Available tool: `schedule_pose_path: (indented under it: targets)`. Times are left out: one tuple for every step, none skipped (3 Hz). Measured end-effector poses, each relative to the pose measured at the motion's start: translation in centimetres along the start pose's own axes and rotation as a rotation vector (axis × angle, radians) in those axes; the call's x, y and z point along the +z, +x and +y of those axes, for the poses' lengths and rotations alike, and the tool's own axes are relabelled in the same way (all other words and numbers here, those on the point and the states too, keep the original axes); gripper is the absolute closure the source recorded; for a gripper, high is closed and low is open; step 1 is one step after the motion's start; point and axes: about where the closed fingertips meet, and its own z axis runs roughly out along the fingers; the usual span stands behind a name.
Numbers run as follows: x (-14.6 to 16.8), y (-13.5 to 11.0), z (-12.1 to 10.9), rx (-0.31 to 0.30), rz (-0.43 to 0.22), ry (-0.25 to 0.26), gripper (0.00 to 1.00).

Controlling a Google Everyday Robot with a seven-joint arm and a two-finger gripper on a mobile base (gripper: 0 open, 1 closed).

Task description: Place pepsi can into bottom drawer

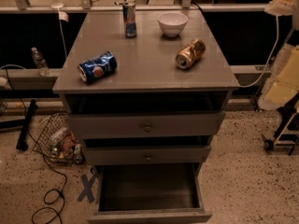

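The pepsi can [97, 66], blue with a red-white round logo, lies on its side near the front left of the grey cabinet top [145, 69]. The bottom drawer [148, 213] is pulled out towards me. Its dark inside is open and holds nothing. It is the lowest and deepest of three grey drawers. My gripper is not in view. Pale cream shapes at the right edge [282, 78] may be part of my arm, but I cannot tell.
A gold-brown can [190, 53] lies on its side at the right of the top. A slim blue-silver can [130, 19] stands upright at the back, beside a white bowl [172, 23]. A wire basket [58, 141] and cables lie on the floor to the left.
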Motion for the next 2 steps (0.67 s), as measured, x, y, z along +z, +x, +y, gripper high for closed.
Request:
schedule_pose_path:
  targets:
    - [0.0,0.0,0.0,0.000,0.000,0.000,0.00]
    - [2.4,-2.1,-1.9,-0.055,-0.067,-0.013,0.00]
